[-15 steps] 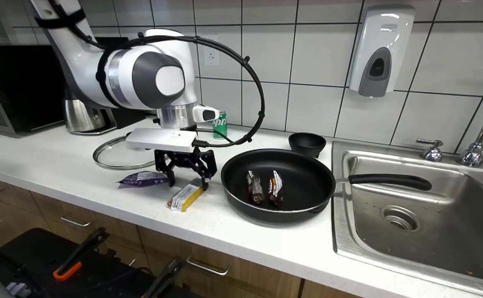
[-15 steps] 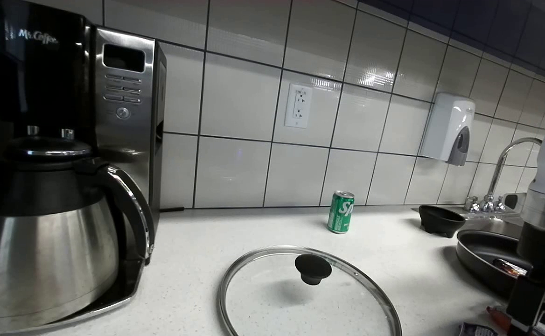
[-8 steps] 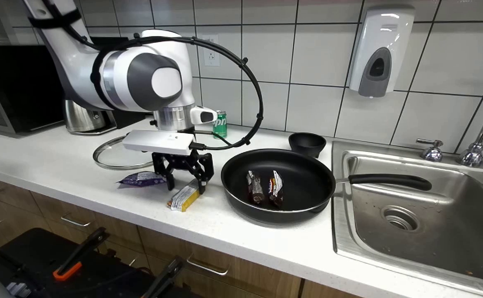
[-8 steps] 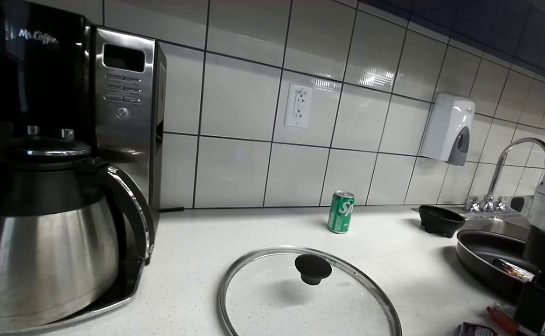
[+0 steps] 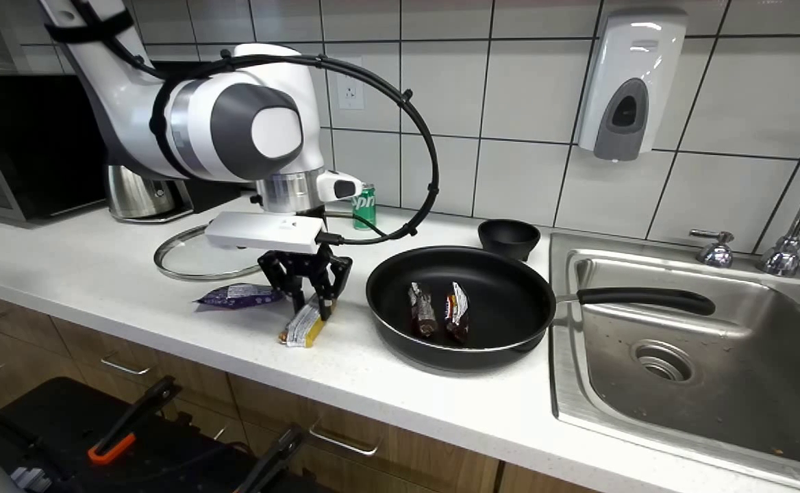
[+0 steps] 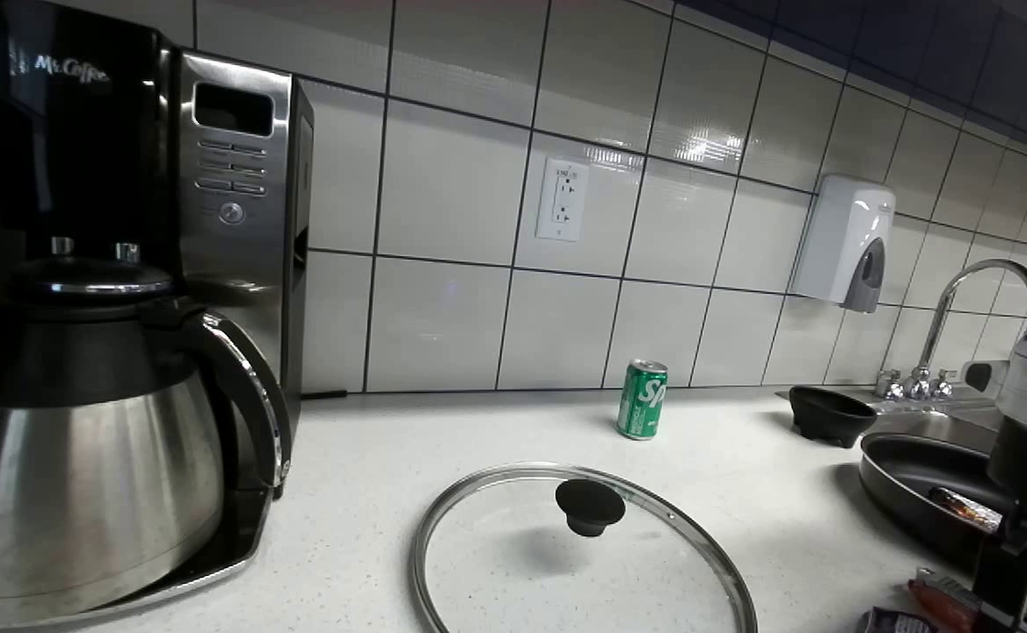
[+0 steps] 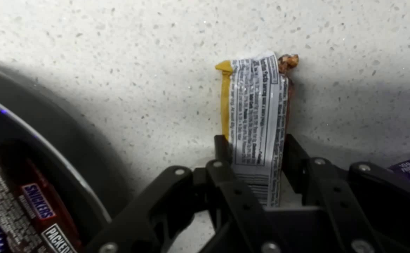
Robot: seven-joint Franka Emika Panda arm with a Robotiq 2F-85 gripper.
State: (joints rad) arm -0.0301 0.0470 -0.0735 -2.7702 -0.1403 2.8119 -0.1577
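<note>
below a tiled wall [image 5: 434, 82], a white speckled counter [image 5: 133, 287]. over it, a white robot arm [image 5: 256, 123]; bends downward. toward the counter's right end in an exterior view, a steel sink [image 5: 564, 342]. toward the left end in both exterior views, a black and steel coffee maker [image 6: 96, 176]. just beside the sink's left edge, a black frying pan [image 5: 503, 294]; extends a handle [image 5: 646, 299] out over the sink. mid-counter, a glass lid [image 6: 513, 545]; lies flat, knob [image 6: 590, 501] up. near the front edge, a black gripper [image 7: 256, 151]; points down and pinches a yellow bar [image 7: 254, 105] from both long sides. by the back edge, a black bowl [image 5: 509, 236]. near the front edge, just beside the gripper, a purple packet [image 5: 235, 296]. near the back edge, a green can [image 5: 364, 205]; stands upright. between packet and pan, that yellow bar; lies on the counter with one end toward the front edge. inside the pan, two brown candy bars [image 5: 422, 309]; lie side by side, apart.
</note>
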